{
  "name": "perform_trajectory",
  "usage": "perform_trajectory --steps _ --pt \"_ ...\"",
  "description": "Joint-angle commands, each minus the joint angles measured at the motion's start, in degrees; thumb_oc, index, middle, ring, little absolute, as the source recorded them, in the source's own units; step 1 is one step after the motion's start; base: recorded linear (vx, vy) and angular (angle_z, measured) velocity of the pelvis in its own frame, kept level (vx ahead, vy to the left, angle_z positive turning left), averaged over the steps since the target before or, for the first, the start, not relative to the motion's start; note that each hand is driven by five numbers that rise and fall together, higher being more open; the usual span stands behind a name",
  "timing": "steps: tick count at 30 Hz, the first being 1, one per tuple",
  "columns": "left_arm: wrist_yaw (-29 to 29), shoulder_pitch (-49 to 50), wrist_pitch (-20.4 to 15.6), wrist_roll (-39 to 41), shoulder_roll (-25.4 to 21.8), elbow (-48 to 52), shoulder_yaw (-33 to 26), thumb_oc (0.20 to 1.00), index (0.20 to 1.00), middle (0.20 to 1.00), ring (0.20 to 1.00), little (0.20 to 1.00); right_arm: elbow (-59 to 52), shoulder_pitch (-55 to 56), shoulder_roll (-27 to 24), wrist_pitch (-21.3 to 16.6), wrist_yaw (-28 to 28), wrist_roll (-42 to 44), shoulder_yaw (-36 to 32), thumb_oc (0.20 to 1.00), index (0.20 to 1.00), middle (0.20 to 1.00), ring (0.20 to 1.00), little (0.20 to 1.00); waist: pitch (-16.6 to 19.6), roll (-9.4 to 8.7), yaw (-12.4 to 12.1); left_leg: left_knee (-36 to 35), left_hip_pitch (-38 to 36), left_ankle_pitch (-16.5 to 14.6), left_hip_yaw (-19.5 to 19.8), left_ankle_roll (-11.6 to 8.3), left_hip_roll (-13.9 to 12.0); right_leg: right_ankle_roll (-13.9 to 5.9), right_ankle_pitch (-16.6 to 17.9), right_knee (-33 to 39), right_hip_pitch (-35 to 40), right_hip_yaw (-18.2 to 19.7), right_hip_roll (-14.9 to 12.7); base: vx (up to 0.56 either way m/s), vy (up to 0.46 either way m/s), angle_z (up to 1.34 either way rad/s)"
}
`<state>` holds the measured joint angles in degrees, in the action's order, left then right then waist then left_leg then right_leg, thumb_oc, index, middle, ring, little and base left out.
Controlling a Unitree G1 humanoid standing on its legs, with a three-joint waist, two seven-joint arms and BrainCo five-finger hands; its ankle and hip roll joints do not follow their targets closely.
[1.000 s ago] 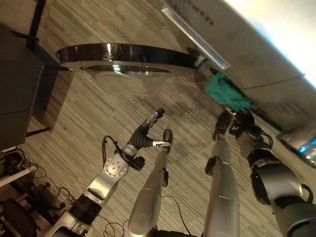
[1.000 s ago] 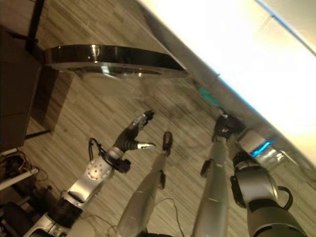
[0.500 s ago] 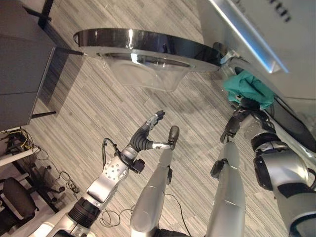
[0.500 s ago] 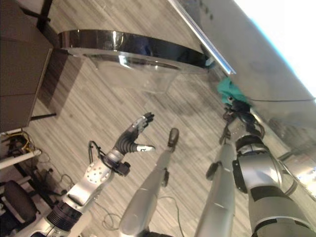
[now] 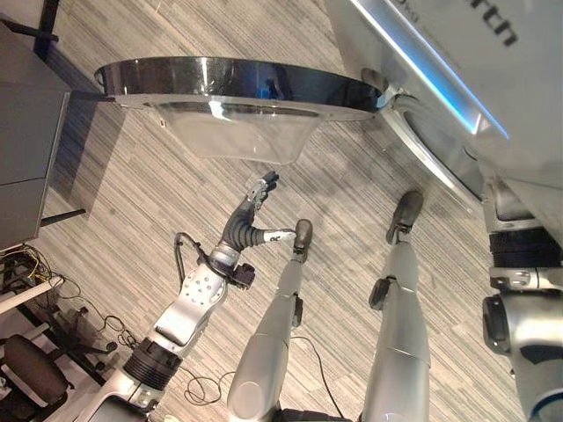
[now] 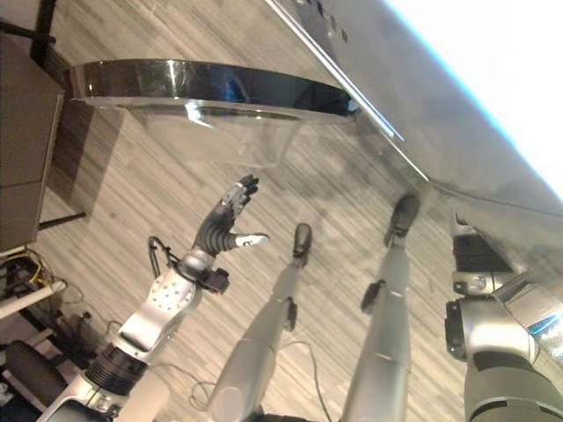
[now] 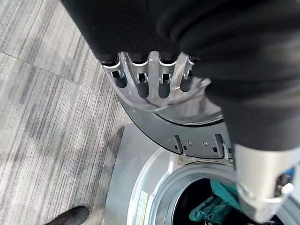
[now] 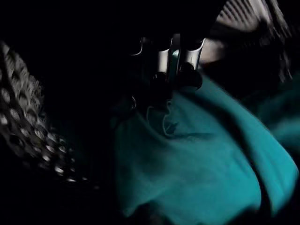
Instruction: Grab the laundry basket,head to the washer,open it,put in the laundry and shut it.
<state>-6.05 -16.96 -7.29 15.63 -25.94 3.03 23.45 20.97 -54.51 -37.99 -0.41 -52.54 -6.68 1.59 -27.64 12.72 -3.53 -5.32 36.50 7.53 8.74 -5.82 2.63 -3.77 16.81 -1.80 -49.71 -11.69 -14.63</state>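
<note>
I see the washer (image 5: 457, 79) with its round door (image 5: 229, 88) swung wide open, and my left hand (image 5: 251, 220) hangs just below the door's glass bowl with fingers straight and spread, holding nothing. My right arm reaches into the drum (image 8: 28, 122), where the right hand (image 8: 171, 65) has its fingers curled down onto the teal laundry (image 8: 197, 164) that lies inside. A dark cabinet (image 5: 31, 167) stands on the wood-grain floor (image 5: 132, 220) well off to my left, and my own dark foot (image 7: 70, 216) rests on the floor beside the washer's front.

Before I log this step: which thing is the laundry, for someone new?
Find the washer with its round glass door swung open. Inside its dark drum lies the laundry, a crumpled teal cloth under the right hand, the only coloured thing there.
</note>
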Motion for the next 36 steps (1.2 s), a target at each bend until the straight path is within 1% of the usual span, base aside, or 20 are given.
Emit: perform_trajectory --steps 1,2,3,4,5,7,14,15,16,19,22,23,24,25,27,29,31,32,34,36 --pt "0.6 7.1 -2.6 0.8 -3.6 4.6 1.3 1.0 1.0 1.0 1.0 1.0 9.8 -19.0 -15.4 9.0 3.3 -8.2 9.0 1.0 1.0 1.0 1.0 1.0 4.4 -1.52 0.3 0.3 -5.8 -7.2 -2.4 -0.04 1.4 -5.86 -10.3 -2.6 4.5 7.2 0.7 0.0 0.0 0.0" --pt "1.1 5.9 -3.1 2.1 -3.8 4.5 0.7 1.0 1.0 1.0 1.0 1.0 23.8 -24.7 -14.8 7.1 10.5 -1.5 17.8 1.0 1.0 1.0 1.0 1.0 4.3 -1.7 -0.2 0.3 -5.5 -7.1 -2.9 -0.19 1.2 -5.9 -10.0 -2.7 4.0 7.5 0.6 0.0 0.0 0.0" --pt "1.1 5.8 -3.1 2.1 -3.6 4.5 0.6 1.0 1.0 1.0 1.0 1.0 24.2 -25.2 -14.8 7.0 10.5 -1.4 18.3 1.0 1.0 1.0 1.0 1.0 4.2 -1.56 -0.1 0.3 -5.5 -7.1 -2.9 -0.19 1.2 -5.89 -10.0 -2.7 4.0 7.5 0.6 -0.01 0.009 0.05" --pt "2.0 5.6 -2.9 2.5 -3.4 4.2 0.4 1.0 1.0 1.0 1.0 1.0 31.1 -25.2 -13.6 6.4 15.7 -0.8 22.5 1.0 1.0 1.0 1.0 1.0 3.9 -1.42 -0.3 0.3 -5.3 -6.9 -3.2 -0.28 1.1 -5.89 -10.0 -2.9 3.8 7.3 0.5 0.0 -0.011 0.03" --pt "2.1 5.6 -2.9 2.9 -3.3 4.6 0.2 1.0 1.0 1.0 1.0 1.0 33.2 -25.2 -12.4 4.8 17.4 2.3 23.2 1.0 1.0 1.0 1.0 1.0 3.8 -1.37 -0.3 0.3 -5.4 -6.8 -3.2 -0.23 1.1 -5.88 -10.0 -3.1 3.8 7.3 0.5 0.0 0.0 0.0" --pt "2.7 7.0 -2.7 2.6 -3.4 5.6 -0.6 1.0 1.0 1.0 1.0 1.0 31.2 -22.4 -10.8 2.7 18.7 4.2 23.7 1.0 1.0 1.0 1.0 1.0 3.7 -1.26 -0.1 0.3 -5.5 -6.8 -3.4 -0.08 1.1 -5.87 -10.0 -3.3 3.8 7.4 0.6 0.0 0.0 0.0" --pt "4.0 8.6 -1.7 1.5 -4.1 4.4 -0.4 1.0 1.0 1.0 1.0 1.0 14.9 -7.4 -3.5 -4.7 19.7 8.8 16.1 1.0 1.0 1.0 1.0 1.0 3.7 -1.94 1.5 0.3 -6.8 -7.6 -4.1 0.6 1.1 -6.08 -9.2 -1.8 5.5 7.8 0.8 0.01 0.019 -0.03" --pt "4.0 8.6 -1.7 1.5 -4.2 4.4 -0.3 1.0 1.0 1.0 1.0 1.0 14.6 -7.0 -3.4 -4.6 19.7 8.7 15.9 1.0 1.0 1.0 1.0 1.0 3.7 -2.04 1.4 0.3 -6.8 -7.6 -4.1 0.61 1.1 -6.09 -9.2 -1.7 5.6 7.7 0.8 0.0 0.047 -0.02" --pt "4.1 9.1 -1.5 1.0 -4.2 4.1 -0.8 1.0 1.0 1.0 1.0 1.0 9.8 -1.0 -1.3 -5.8 21.7 8.5 14.5 1.0 1.0 1.0 1.0 1.0 3.8 -2.52 2.1 0.3 -7.3 -7.9 -4.2 0.94 1.3 -6.22 -8.8 -1.3 6.1 7.9 0.7 0.0 0.061 -0.05" --pt "4.4 11.1 -1.3 0.7 -4.8 4.8 -2.5 1.0 1.0 1.0 1.0 1.0 5.0 8.2 2.3 -7.9 26.3 10.1 13.4 1.0 1.0 1.0 1.0 1.0 3.9 -3.36 3.0 0.3 -8.2 -8.3 -4.9 1.55 1.5 -6.49 -8.2 -0.6 7.0 8.3 0.3 -0.01 0.073 -0.07" --pt "4.9 13.4 -1.0 0.3 -5.4 5.2 -3.7 1.0 1.0 1.0 1.0 1.0 1.9 17.5 5.5 -8.6 30.7 10.6 13.4 1.0 1.0 1.0 1.0 1.0 3.9 -4.51 4.0 0.3 -9.2 -8.8 -5.6 2.3 1.7 -6.92 -7.4 0.0 7.8 8.8 0.0 -0.02 0.09 -0.17" --pt "5.4 14.3 -0.9 0.3 -6.0 5.1 -4.3 1.0 1.0 1.0 1.0 1.0 1.4 22.8 8.5 -9.0 33.8 13.6 12.9 1.0 1.0 1.0 1.0 1.0 3.8 -5.26 4.7 0.3 -10.1 -9.1 -6.3 2.79 1.8 -7.26 -7.0 0.5 8.3 9.2 -0.1 -0.01 0.097 -0.19" --pt "5.4 14.4 -0.9 0.3 -6.1 5.1 -4.3 1.0 1.0 1.0 1.0 1.0 1.4 22.9 8.6 -9.0 33.8 13.6 12.8 1.0 1.0 1.0 1.0 1.0 3.8 -5.33 4.6 0.3 -10.1 -9.2 -6.3 2.8 1.8 -7.27 -7.0 0.6 8.4 9.2 -0.1 -0.06 0.198 -0.12" --pt "6.2 15.8 -0.4 0.0 -6.9 4.7 -4.4 1.0 1.0 1.0 1.0 1.0 2.5 29.8 13.9 -9.4 39.2 20.4 12.7 1.0 1.0 1.0 1.0 1.0 3.8 -6.99 5.9 0.5 -11.9 -10.1 -7.6 3.91 2.2 -7.88 -6.0 1.1 9.3 9.6 -0.2 -0.06 0.182 -0.13" --pt "6.9 16.6 -0.2 0.2 -7.5 4.3 -4.5 1.0 1.0 1.0 1.0 1.0 2.0 34.6 16.0 -9.4 42.8 24.3 12.8 1.0 1.0 1.0 1.0 1.0 3.7 -8.35 7.0 2.2 -13.1 -11.4 -8.8 4.46 2.5 -8.38 -5.2 1.2 10.1 10.1 -0.3 -0.06 0.169 -0.27" --pt "7.1 17.2 -0.1 0.1 -7.8 4.1 -4.8 1.0 1.0 1.0 1.0 1.0 1.3 37.3 16.4 -9.3 44.1 25.3 12.7 1.0 1.0 1.0 1.0 1.0 3.6 -9.24 7.7 3.6 -13.4 -12.0 -9.5 4.62 2.7 -8.65 -4.5 1.4 10.4 10.3 -0.7 -0.05 0.12 -0.35" --pt "7.9 18.7 -0.2 -0.8 -8.2 1.7 -5.1 1.0 1.0 1.0 1.0 1.0 4.1 45.7 15.3 -7.6 48.1 22.6 13.8 1.0 1.0 1.0 1.0 1.0 4.3 -11.0 9.8 8.2 -16.9 -15.0 -10.4 5.47 3.1 -9.17 -4.1 2.1 15.1 10.2 -2.1 -0.05 0.19 -0.31" --pt "7.9 18.8 -0.2 -0.8 -8.2 1.7 -5.1 1.0 1.0 1.0 1.0 1.0 4.1 45.7 15.3 -7.6 48.1 22.6 13.8 1.0 1.0 1.0 1.0 1.0 4.3 -11.15 9.9 8.1 -16.8 -14.8 -10.4 5.49 3.3 -9.19 -3.9 2.2 15.1 10.2 -2.3 -0.02 0.113 -0.17" --pt "8.2 19.5 -0.1 -2.9 -8.2 -1.1 -5.4 1.0 1.0 1.0 1.0 1.0 6.2 49.2 13.6 -6.2 49.6 17.2 15.9 1.0 1.0 1.0 1.0 1.0 5.5 -11.53 10.6 8.5 -20.0 -15.2 -10.4 5.76 2.9 -9.41 -4.2 1.8 18.5 9.4 -3.1 0.01 0.104 -0.09" --pt "8.3 19.7 0.6 -5.5 -7.2 -6.4 -5.4 1.0 1.0 1.0 1.0 1.0 12.8 49.6 14.9 -3.9 50.9 14.0 17.7 1.0 1.0 1.0 1.0 1.0 5.7 -10.37 10.4 8.8 -23.3 -14.7 -10.9 7.0 1.5 -8.09 -8.3 -5.5 21.3 5.6 -2.2 -0.09 0.188 0.0"
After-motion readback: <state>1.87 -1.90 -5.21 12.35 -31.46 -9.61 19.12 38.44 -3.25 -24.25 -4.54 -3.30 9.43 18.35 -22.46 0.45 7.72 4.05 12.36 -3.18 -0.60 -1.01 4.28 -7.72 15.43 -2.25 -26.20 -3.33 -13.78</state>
